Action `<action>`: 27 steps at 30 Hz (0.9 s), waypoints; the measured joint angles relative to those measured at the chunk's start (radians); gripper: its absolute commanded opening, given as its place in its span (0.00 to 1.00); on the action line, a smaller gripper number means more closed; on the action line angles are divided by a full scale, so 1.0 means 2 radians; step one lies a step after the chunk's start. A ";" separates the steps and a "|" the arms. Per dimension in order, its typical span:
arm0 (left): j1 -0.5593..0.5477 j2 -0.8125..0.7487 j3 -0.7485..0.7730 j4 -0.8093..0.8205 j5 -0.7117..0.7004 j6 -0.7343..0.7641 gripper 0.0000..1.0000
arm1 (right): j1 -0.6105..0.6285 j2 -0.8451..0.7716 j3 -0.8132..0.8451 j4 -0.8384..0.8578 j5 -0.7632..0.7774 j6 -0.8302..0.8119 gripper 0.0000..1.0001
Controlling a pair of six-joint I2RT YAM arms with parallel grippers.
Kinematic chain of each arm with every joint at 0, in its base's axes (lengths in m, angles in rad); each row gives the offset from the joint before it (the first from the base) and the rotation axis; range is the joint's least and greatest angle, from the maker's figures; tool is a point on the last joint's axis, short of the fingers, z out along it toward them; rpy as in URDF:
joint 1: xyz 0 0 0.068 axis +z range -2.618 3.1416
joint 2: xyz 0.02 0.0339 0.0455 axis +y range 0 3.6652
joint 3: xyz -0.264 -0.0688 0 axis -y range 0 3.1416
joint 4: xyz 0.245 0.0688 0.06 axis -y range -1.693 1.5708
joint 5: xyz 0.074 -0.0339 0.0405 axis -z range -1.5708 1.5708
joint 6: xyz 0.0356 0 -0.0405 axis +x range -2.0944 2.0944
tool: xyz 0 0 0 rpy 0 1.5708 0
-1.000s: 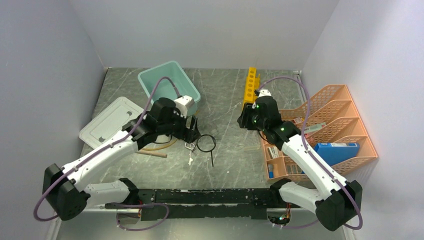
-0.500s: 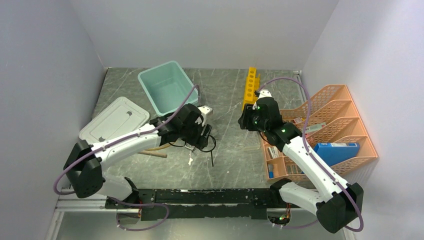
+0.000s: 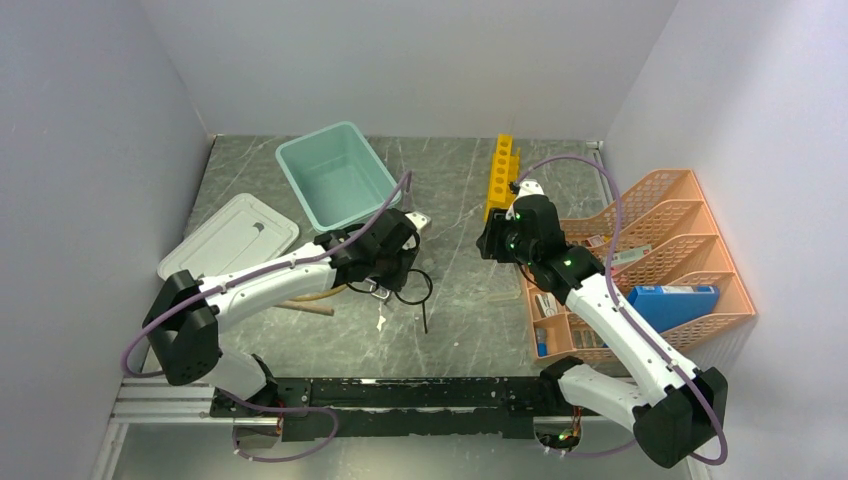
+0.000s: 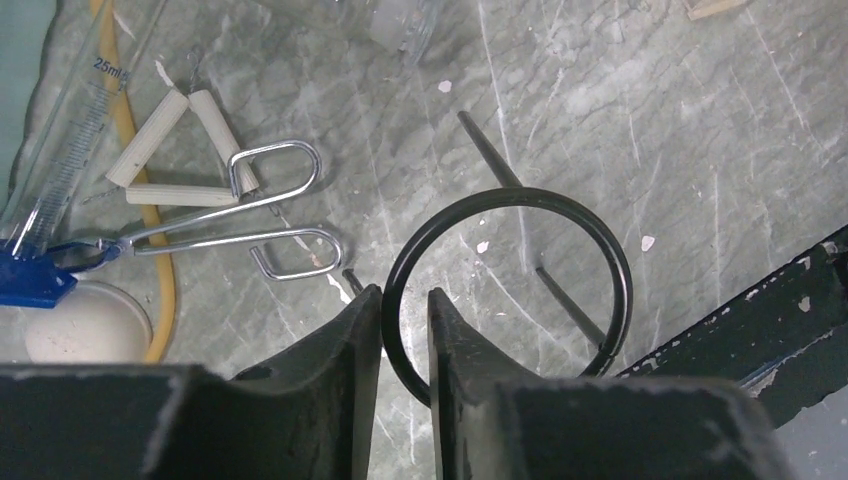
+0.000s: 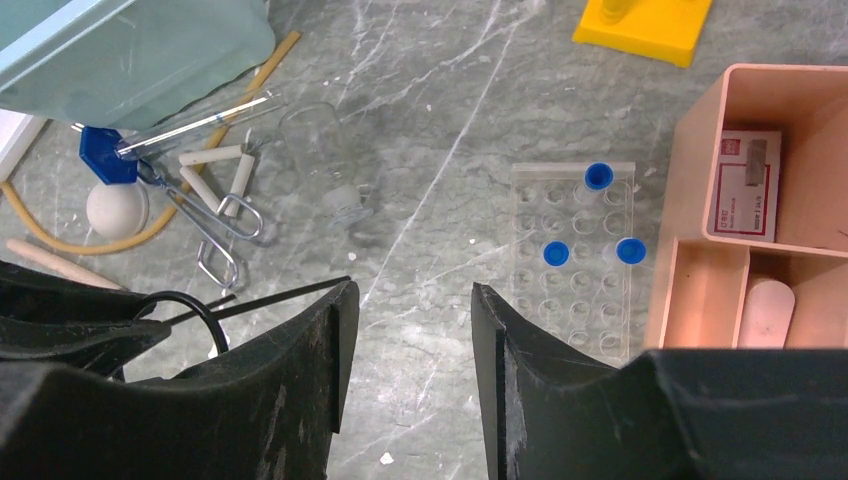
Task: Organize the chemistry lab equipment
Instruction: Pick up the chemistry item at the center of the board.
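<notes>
Left wrist view has the left fingers [image 4: 335, 345] narrowly parted astride the rim of the black wire ring stand [image 4: 560, 203], which lies on the bench [image 4: 720, 130] beside the silver wire clips [image 4: 262, 197]. The right fingers [image 5: 300, 350] hang wide apart near the blue-capped tubes [image 5: 598, 176].

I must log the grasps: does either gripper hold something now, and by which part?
Nothing is clamped yet. The left gripper straddles the rim of the black ring stand with a gap showing; the right gripper is open and empty.
</notes>
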 measured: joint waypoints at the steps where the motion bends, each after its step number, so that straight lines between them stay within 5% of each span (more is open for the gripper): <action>1: 0.000 0.000 0.001 -0.002 -0.002 -0.002 0.21 | 0.000 0.000 0.000 0.000 0.000 0.000 0.49; 6: -0.002 0.000 0.002 -0.008 -0.012 -0.005 0.05 | 0.000 0.000 0.000 0.000 0.000 0.000 0.49; 27: -0.015 -0.032 0.087 -0.078 -0.006 -0.005 0.05 | 0.000 -0.028 0.000 -0.011 0.003 0.005 0.49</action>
